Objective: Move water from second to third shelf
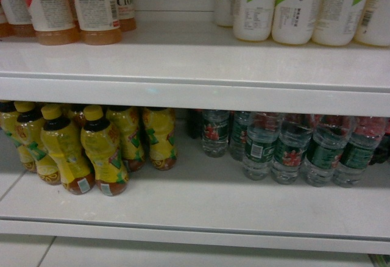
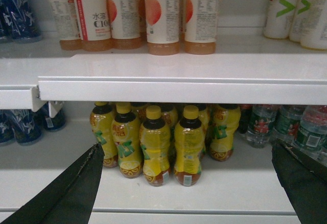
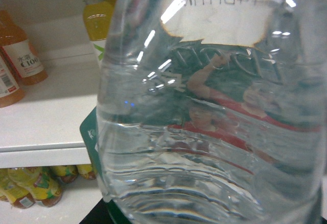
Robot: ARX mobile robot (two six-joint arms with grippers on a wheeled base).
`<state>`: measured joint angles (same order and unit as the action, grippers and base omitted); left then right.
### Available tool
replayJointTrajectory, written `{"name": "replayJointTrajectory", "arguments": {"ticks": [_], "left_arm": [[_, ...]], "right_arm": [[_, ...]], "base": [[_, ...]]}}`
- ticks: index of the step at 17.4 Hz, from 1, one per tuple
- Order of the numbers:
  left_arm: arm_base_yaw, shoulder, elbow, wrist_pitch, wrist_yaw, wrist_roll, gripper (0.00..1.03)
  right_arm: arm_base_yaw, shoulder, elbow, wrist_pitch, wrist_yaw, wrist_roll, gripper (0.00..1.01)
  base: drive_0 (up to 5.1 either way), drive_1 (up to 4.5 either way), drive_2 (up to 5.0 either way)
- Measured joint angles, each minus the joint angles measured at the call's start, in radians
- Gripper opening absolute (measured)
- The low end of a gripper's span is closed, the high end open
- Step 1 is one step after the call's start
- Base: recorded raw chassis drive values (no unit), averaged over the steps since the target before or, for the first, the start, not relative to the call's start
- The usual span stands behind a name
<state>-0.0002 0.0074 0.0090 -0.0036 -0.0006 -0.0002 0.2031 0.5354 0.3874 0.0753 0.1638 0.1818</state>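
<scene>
While close to lens, water (image 3: 214,132): clear ribbed plastic.

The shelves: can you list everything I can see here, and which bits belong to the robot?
Shelves: two boards, white, one above the other.
Orange drink bottles: at least five, white labels, upper shelf left.
White bottles: five, green chevrons, upper shelf right.
Yellow tea bottles: at least seven, yellow labels and caps, lower shelf left.
Water bottles: about six, clear with green labels, lower shelf right.
Blue bottles: several, dark blue, far left on both levels.
Close water bottle: one, clear, fills the right wrist view.
Left gripper: two black fingers, spread wide, before the lower shelf.
Right gripper: black finger parts, just seen at the close water bottle.
</scene>
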Motion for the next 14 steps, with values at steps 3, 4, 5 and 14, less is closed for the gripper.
{"name": "replayJointTrajectory", "arguments": {"ticks": [3,4,5,14], "left_arm": [[0.000,0.000,0.000,0.000,0.000,0.000,0.98],[0.000,0.000,0.000,-0.001,0.000,0.000,0.98],[0.000,0.000,0.000,0.000,0.000,0.000,0.98],[0.000,0.000,0.000,0.000,0.000,0.000,0.98]], "right_arm": [[0.000,0.000,0.000,-0.001,0.000,0.000,0.42],[0.000,0.000,0.000,-0.001,0.000,0.000,0.42],[0.000,0.000,0.000,0.002,0.000,0.000,0.42],[0.000,0.000,0.000,0.000,0.000,0.000,0.42]], "base": [[-4.6,2.18,2.2],[-4.5,2.22,2.2],[-4.6,2.19,2.2],[-4.5,2.24,2.2]]}}
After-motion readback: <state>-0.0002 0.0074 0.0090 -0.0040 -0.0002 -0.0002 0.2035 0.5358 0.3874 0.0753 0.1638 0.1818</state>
